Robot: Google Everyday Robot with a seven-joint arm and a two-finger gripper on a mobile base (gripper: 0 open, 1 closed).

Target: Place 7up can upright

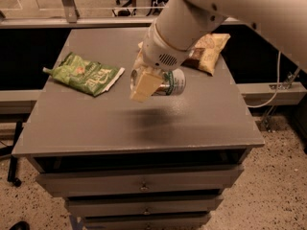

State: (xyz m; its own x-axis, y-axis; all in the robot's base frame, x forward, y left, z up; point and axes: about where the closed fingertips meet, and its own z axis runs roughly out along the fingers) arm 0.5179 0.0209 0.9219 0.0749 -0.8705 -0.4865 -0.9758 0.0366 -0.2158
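Observation:
The 7up can (171, 83) is silver-white with a green band. It lies on its side in the air above the middle of the grey table (96, 128), with a shadow on the tabletop below it. My gripper (149, 82) comes down from the large white arm at the upper right and is shut on the can's left part. One tan finger (144, 86) crosses the front of the can; the other finger is hidden behind it.
A green crinkled snack bag (88, 74) lies at the table's left. A yellow-brown chip bag (207, 50) lies at the back right, partly behind the arm. Drawers (141, 186) sit under the tabletop. A cable (273, 87) hangs to the right.

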